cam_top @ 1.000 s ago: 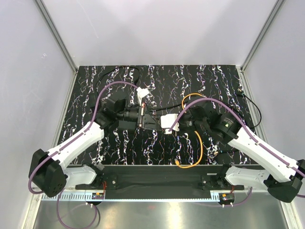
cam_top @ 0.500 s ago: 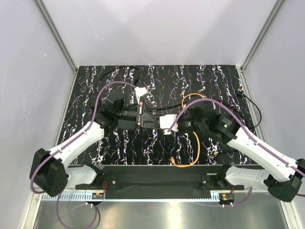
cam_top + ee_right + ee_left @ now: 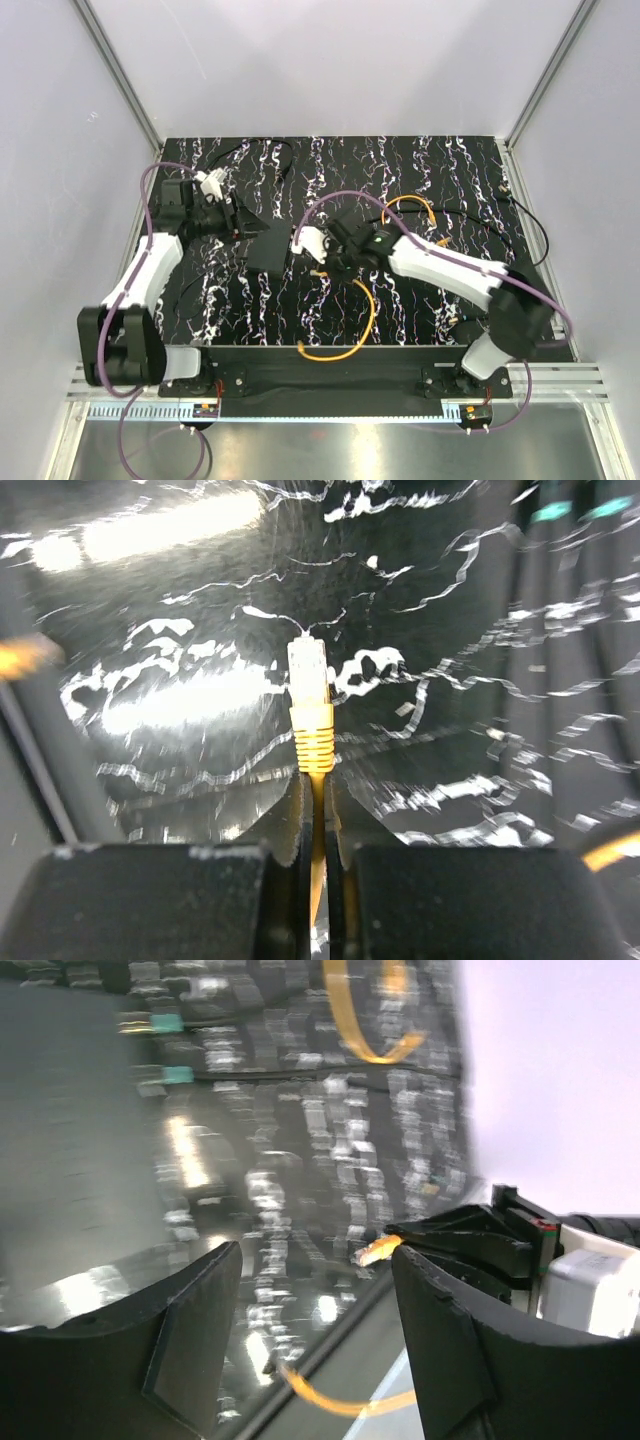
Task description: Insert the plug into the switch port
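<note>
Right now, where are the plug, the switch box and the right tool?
plug (image 3: pixel 308 670): right wrist view, clear tip.
switch box (image 3: pixel 270 252): top view, top face.
right tool (image 3: pixel 314 790): right wrist view, between fingertips.

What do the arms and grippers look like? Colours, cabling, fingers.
The left arm and right arm match: white link shells, black joints and bases. A purple cable loops outside each one to the wrist, where a small white block sits. The left gripper and right gripper have broad matte black fingers. No markings are readable.
</note>
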### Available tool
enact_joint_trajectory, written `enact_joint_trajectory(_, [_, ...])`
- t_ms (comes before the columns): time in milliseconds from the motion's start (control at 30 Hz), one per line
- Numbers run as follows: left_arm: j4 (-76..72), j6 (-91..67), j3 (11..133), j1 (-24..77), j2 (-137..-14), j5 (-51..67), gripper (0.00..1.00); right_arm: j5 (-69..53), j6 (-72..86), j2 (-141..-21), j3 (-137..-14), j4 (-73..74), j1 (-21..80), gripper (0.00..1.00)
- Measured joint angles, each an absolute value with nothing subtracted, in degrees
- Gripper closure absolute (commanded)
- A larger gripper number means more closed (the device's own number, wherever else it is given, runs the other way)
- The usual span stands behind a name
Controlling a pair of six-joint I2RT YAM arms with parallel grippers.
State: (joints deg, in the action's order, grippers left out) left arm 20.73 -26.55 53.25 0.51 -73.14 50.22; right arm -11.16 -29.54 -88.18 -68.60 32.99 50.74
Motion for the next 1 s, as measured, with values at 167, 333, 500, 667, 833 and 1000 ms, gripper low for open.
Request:
enact_joint_trajectory(167, [27.9,-17.3,55.9,-2.9,-81.6,46.3,0.34,-10.9,-24.6,-98.4,-69.1,27.5,50.5,1.0])
enact_joint_trajectory(333, [31.2,-12.0,58.8,-3.9,-87.2,42.3,0.36,-10.4,-22.2,-104.4,-71.7,22.9,49.9,1.0])
enact_joint_trajectory(500, [31.6,-9.6,63.0,-3.9,-91.9,40.3,0.37,-10.0,-21.1,-109.3,-74.2,18.3,48.8,1.0])
enact_joint_trajectory(667, [31.3,-8.9,65.4,-3.9,-96.7,38.7,0.37,-10.0,-20.8,-112.9,-75.8,15.3,47.9,1.0])
enact_joint_trajectory(833, [31.3,-8.8,66.0,-3.9,-99.7,38.1,0.36,-10.1,-20.9,-116.1,-77.1,13.1,46.1,1.0])
enact_joint_trajectory(1000, [31.3,-8.5,66.9,-3.8,-101.8,37.0,0.35,-10.5,-21.3,-118.1,-79.3,12.2,44.2,1.0])
